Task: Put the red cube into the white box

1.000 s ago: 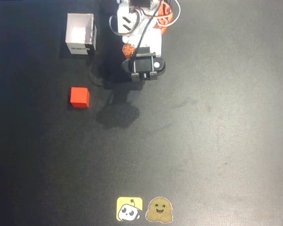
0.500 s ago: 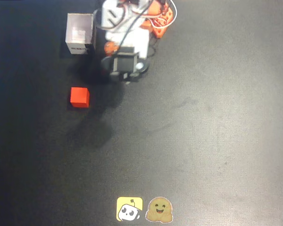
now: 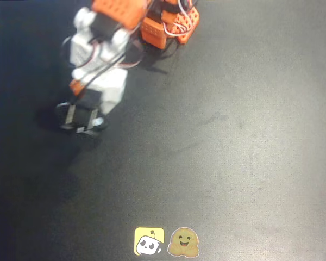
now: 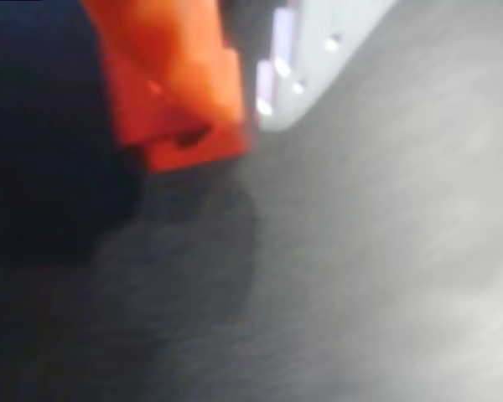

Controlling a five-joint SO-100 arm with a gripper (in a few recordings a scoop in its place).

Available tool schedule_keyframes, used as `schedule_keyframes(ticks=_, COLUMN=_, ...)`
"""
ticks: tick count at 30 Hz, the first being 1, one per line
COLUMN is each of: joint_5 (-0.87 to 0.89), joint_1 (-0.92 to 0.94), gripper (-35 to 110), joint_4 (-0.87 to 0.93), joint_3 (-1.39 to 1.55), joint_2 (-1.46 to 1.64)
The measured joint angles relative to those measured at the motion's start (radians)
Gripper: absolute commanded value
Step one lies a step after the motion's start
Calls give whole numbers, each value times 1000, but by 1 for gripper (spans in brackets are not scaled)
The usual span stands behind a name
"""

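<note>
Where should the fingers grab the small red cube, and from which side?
Probably from above, fingers on two opposite flat side faces, as with any cube. The white-and-orange arm hides the cube in the overhead view and the wrist view is blurred, so its pose is unconfirmed.

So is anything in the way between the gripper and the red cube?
Nothing visible does. In the overhead view the arm covers the table under the gripper, and the blurred wrist view settles nothing.

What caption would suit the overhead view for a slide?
White-and-orange arm leaning over the left part of a black table, two stickers at the near edge.
</note>
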Motion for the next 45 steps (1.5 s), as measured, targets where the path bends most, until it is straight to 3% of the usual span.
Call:
schedule_keyframes(ticks=10, joint_5=8, joint_1=17, gripper=2, joint_4=-107, joint_3=-107, joint_2=-209)
schedule_keyframes(ticks=26, joint_5=-34, joint_1=8, gripper=0, joint_4=-130, joint_3=-166, joint_2=-229)
schedule_keyframes(ticks=37, joint_5=-238, joint_1=43, gripper=0, joint_4=-31, joint_3=-55, joint_2=-137)
schedule_keyframes(ticks=41, joint_5=-278, joint_1=46, gripper=13, joint_4=-18, joint_3=-44, joint_2=-117)
schedule_keyframes(ticks=45, joint_5=-291, joint_1=46, gripper=16, joint_4=-14, joint_3=-35, joint_2=-114)
